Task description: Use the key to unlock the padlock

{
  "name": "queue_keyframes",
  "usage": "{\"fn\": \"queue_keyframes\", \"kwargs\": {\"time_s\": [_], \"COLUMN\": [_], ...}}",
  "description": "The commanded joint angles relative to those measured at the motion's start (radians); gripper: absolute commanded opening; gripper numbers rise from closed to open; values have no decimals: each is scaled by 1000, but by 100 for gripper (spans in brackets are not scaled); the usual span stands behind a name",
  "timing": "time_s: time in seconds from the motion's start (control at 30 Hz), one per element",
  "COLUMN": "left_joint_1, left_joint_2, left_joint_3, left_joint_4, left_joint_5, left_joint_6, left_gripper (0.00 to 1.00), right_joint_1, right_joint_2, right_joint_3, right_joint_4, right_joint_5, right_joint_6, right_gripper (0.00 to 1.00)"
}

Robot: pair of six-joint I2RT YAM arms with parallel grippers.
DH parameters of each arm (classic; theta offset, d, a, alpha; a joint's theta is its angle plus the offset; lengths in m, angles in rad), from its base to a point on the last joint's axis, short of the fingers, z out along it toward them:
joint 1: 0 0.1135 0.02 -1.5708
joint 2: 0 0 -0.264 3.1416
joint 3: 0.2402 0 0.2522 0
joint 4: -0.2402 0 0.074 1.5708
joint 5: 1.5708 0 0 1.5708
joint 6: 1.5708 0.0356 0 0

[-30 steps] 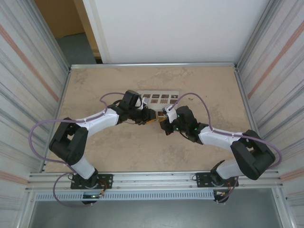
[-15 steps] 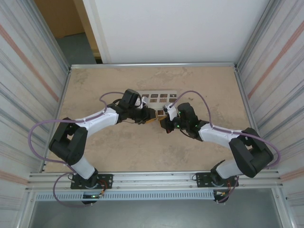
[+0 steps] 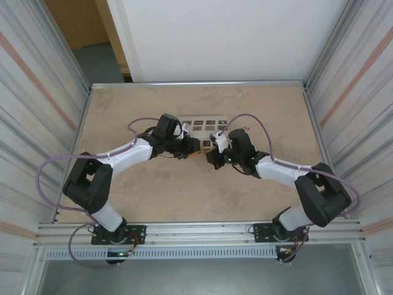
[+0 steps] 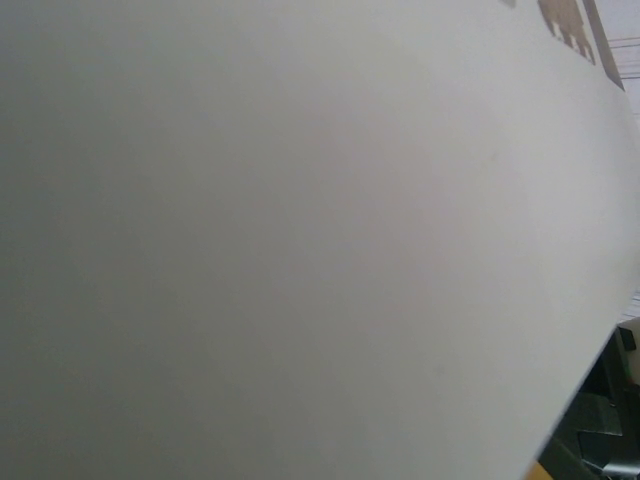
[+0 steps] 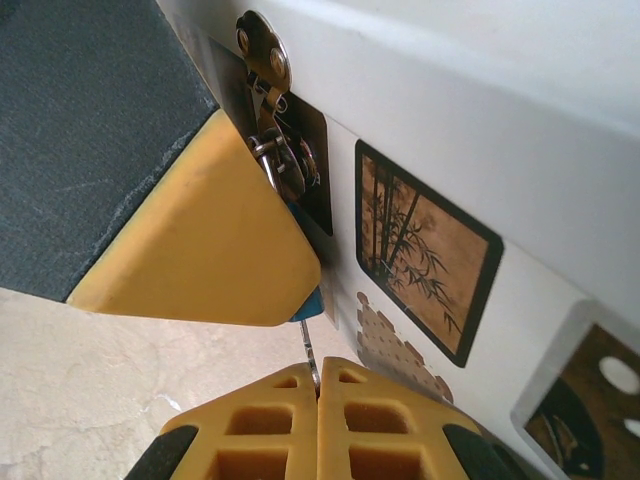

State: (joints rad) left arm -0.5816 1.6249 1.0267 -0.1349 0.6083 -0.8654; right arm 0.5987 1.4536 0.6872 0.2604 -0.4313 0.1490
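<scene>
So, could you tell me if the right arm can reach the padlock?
Probably yes: the right gripper, shut on the key, holds its tip at the padlock, though a yellow finger of the left gripper hides most of it.

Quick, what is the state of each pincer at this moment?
Left pincer: slightly open, most likely closed on something.
Right pincer: closed on the key.
</scene>
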Motion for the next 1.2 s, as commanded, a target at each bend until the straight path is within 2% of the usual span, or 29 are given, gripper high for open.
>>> {"fn": "queue_keyframes", "kwargs": {"time_s": [0.0, 0.37, 0.6, 1.17], "left_joint_1": [-45, -51, -55, -49], "left_joint_2": [-20, -31, -17, 51], "left_joint_3": [29, 38, 30, -70], "left_joint_4": [-34, -32, -29, 189], "left_joint_5": [157, 177, 167, 107], "left_joint_6": [38, 31, 33, -45], "left_gripper": [10, 10, 10, 15], "right_joint_1": [-11, -26, -15, -22], "right_joint_2": [3, 16, 24, 77], "right_joint_3": [117, 140, 141, -11], "right_joint_4": [222, 213, 267, 205], "right_joint_5": [-32, -54, -64, 1], "right_joint_6": [32, 1, 50, 66], "right_gripper": [0, 0, 0, 0]}}
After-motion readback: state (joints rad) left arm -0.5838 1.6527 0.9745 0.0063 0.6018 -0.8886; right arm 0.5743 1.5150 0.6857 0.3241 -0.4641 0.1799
